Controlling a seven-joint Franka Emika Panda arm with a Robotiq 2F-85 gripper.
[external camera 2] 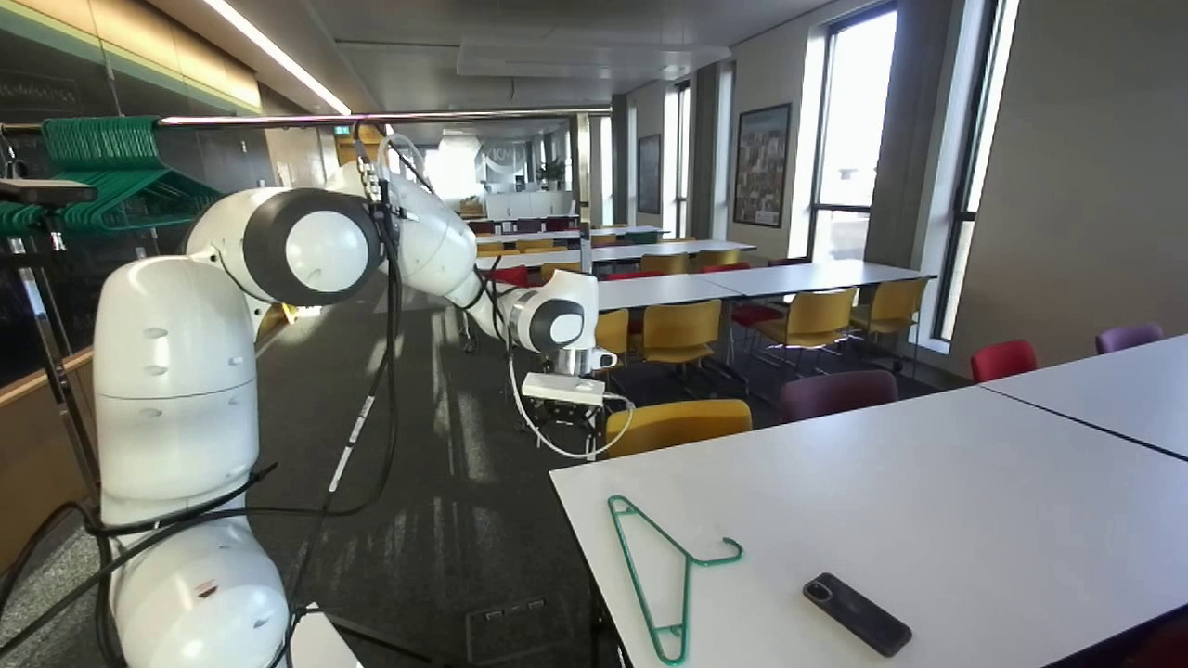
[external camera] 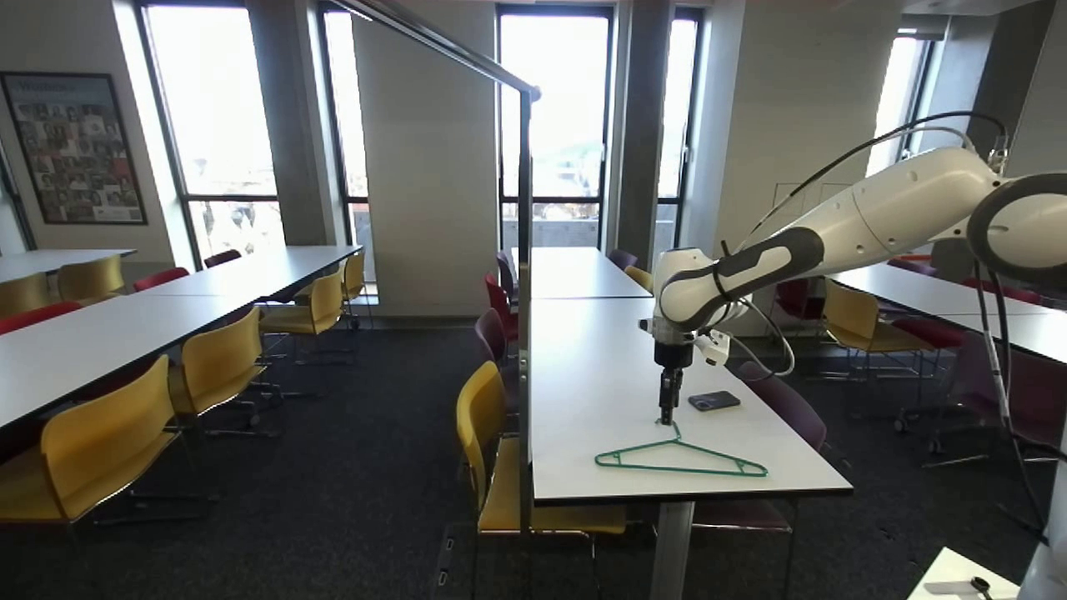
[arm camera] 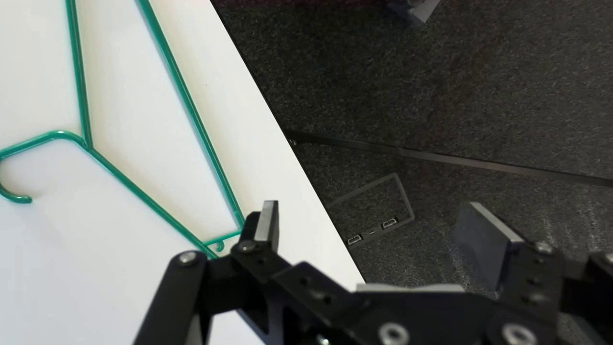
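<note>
The fingers (arm camera: 267,227) stand wide apart, holding nothing. The hanger (arm camera: 87,143) lies on the table (arm camera: 254,158), upper left of the wrist view. Lowering here could knock the table's edge, since the gap seems to overhang the floor (arm camera: 479,96).

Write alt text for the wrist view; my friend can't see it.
A black robot gripper stands wide open along the bottom edge, holding nothing between its fingers. A green clothes hanger lies on a white tabletop at left, one end partly hidden behind a finger; dark floor shows at right.
</note>
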